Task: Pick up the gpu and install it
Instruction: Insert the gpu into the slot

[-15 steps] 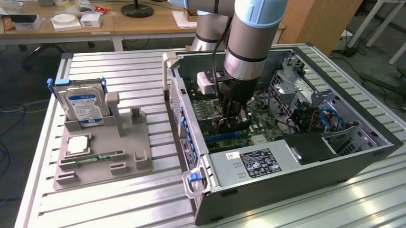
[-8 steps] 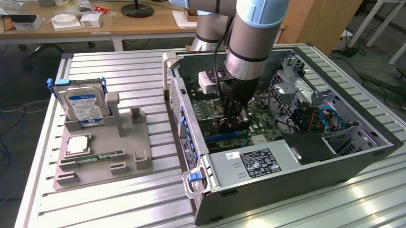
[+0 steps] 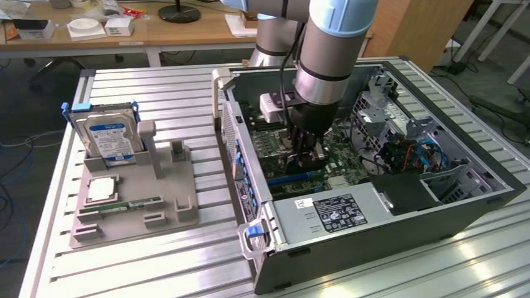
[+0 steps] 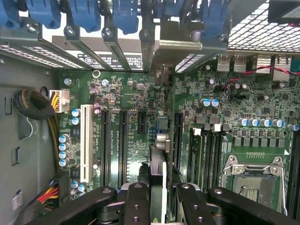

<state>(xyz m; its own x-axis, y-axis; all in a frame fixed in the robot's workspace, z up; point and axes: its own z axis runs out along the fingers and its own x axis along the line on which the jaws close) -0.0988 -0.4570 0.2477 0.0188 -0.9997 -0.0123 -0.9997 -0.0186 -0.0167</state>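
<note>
The pincer [image 4: 159, 202] is clamped on the gpu [image 4: 158, 176], its black fingers [image 4: 136, 201] pressed on either face of the thin dark card. The card stands on edge and points toward the back wall of the case. It hangs low over the motherboard [image 4: 131, 93], with a long black slot [image 4: 124, 140] on one side and another long slot [image 4: 178, 140] just beside it on the other. I can't tell whether its lower edge has met a slot.

There isn't much room down there. The memory slots [image 4: 208, 154] and the CPU socket [image 4: 255, 183] crowd one flank. The white slot [image 4: 85, 140] and a sleeved cable bundle [image 4: 35, 103] sit further off on the other. Ahead, the blue latches [image 4: 122, 14] and metal slot covers [image 4: 93, 51] line the rear edge.

From where I stand, the pincer [image 3: 302, 155] is sunk well inside the open computer case [image 3: 398, 214]. The arm's forearm [image 3: 331, 49] drops almost straight down and the wrist points at the board. The power supply [image 3: 331, 214] boxes in the near side.

Out on the ribbed table [image 3: 166, 93], towards the exterior view's left, a grey holder [image 3: 170, 186] carries the upright hard drive [image 3: 108, 136] and the green RAM stick [image 3: 124, 205].
</note>
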